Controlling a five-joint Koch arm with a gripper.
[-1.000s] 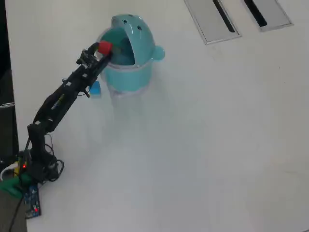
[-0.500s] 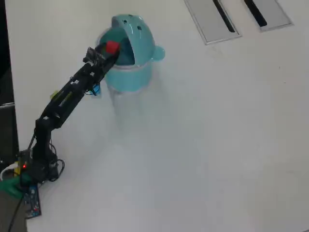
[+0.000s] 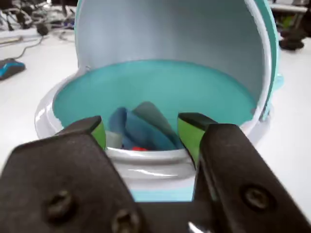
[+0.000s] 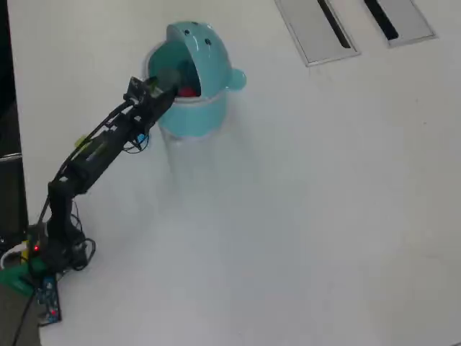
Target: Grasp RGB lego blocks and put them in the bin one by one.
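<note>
bin (image 4: pixel 189 108) on white table (image 4: pixel 302 202)

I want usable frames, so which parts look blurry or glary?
Wrist view: the hand up close is soft, the bin sharper, with a bright glint on its near rim. Overhead view: evenly lit, pale table slightly washed out, faint shadow below the bin.

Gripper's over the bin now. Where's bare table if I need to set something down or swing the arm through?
Overhead, the white table is bare across the whole middle and right, bordered by the bin upper left, the grey slotted panels at the top, and the arm base at the left edge. It is crowded only along the arm and around the bin's rim, where the open gripper sits.
</note>
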